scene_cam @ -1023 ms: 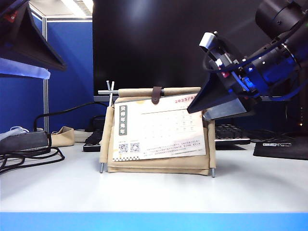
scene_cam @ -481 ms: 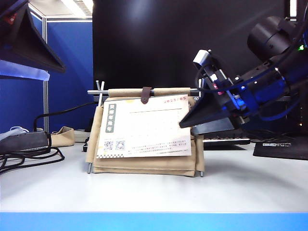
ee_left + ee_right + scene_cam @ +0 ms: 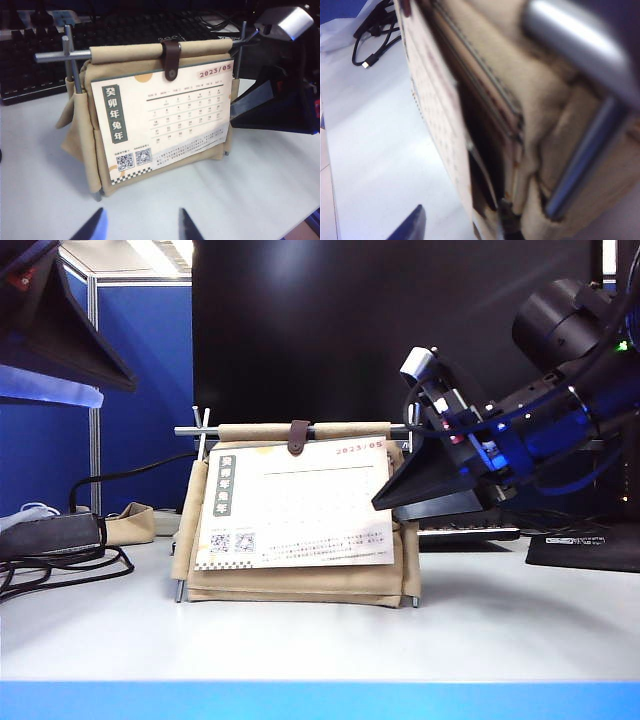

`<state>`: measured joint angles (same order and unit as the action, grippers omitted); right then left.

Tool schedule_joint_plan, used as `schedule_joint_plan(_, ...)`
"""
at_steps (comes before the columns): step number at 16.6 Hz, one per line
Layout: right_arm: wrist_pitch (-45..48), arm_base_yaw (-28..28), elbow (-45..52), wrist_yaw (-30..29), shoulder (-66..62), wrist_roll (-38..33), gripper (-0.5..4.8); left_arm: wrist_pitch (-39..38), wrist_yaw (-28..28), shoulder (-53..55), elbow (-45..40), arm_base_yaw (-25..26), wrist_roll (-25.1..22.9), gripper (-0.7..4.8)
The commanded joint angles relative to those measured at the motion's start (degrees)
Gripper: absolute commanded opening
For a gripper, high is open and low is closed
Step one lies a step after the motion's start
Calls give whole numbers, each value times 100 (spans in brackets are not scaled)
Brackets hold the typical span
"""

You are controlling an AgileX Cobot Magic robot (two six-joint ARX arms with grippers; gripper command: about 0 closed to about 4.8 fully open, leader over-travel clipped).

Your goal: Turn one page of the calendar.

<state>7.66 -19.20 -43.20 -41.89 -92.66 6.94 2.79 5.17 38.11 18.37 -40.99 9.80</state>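
keyboard (image 3: pixel 125 40) behind calendar (image 3: pixel 295 585), right gripper (image 3: pixel 392 502) perhaps touching page (image 3: pixel 300 510), left gripper (image 3: pixel 140 227) apart

Blue partition (image 3: pixel 145 380), big dark monitor (image 3: pixel 330 330), white desk (image 3: pixel 320 630) w/ cables (image 3: pixel 60 565).

The right gripper (image 3: pixel 385 502) is held low and angled down-left, its dark wedge-shaped fingers seen side-on, their gap not made out. The left gripper (image 3: pixel 139 225) is held parted, its 2 fingertips apart.
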Motion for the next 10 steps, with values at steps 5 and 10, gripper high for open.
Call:
schedule_joint_plan(5,-177,-24,46,-118,-295,-101,62,66,9,-2,13,-2,-35,193)
schedule_joint_plan(10,98,-22,42,-702,-289,-417,-3,-59,9,-2,13,-2,-35,192)
